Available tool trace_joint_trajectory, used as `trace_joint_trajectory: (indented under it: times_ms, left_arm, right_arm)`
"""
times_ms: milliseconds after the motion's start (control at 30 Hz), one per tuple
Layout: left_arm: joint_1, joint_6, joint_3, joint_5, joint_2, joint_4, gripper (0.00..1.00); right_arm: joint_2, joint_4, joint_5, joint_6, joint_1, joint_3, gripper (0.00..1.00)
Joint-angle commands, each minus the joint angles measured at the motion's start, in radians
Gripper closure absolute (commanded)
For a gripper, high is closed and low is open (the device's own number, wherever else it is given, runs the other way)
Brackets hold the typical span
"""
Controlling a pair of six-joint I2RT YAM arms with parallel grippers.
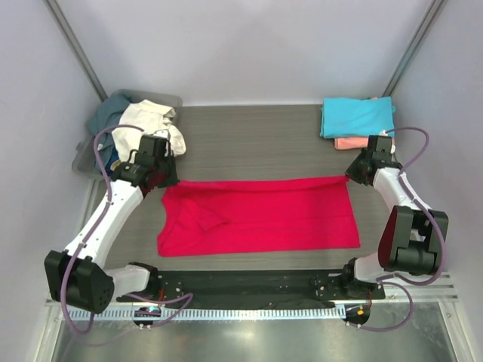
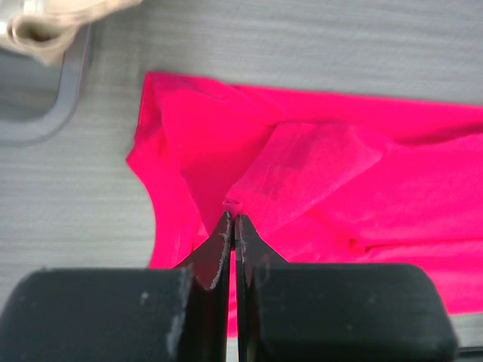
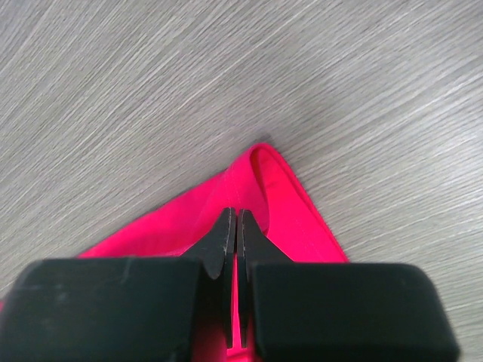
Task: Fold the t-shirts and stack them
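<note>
Looking down, saw the table (image 1: 256, 128) first, then the crimson t-shirt (image 1: 256, 219) spread wide across its middle, far edge strung between both arms. Noted the grey tub (image 1: 170, 96) at far left, holding the cream t-shirt (image 1: 151, 121) and slate blue t-shirt (image 1: 106, 117). Found the turquoise t-shirt (image 1: 355, 117) folded atop the salmon t-shirt (image 1: 349, 142) at far right. Saw the left gripper (image 2: 232, 215) clenched on a crimson fold, the right gripper (image 3: 233, 215) pinched shut on the crimson far-right corner.
</note>
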State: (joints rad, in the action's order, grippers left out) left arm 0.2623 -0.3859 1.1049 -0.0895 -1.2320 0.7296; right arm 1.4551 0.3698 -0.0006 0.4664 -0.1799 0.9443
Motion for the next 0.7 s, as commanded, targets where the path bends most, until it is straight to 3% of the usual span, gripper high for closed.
trace_joint_trajectory:
  times_ms: [0,400,667]
  left_arm:
    - [0.006,-0.004,-0.030,-0.016,0.066,0.043,1.00]
    - [0.009,-0.014,-0.112,0.002,0.203,0.125,1.00]
    - [0.028,-0.076,-0.091,-0.021,0.273,0.197,1.00]
  right_arm:
    - [-0.064,-0.039,-0.004,0.011,-0.006,-0.013,0.99]
    - [-0.111,-0.043,-0.004,0.037,-0.066,-0.088,0.99]
    - [-0.124,-0.051,-0.024,0.054,-0.076,-0.144,0.99]
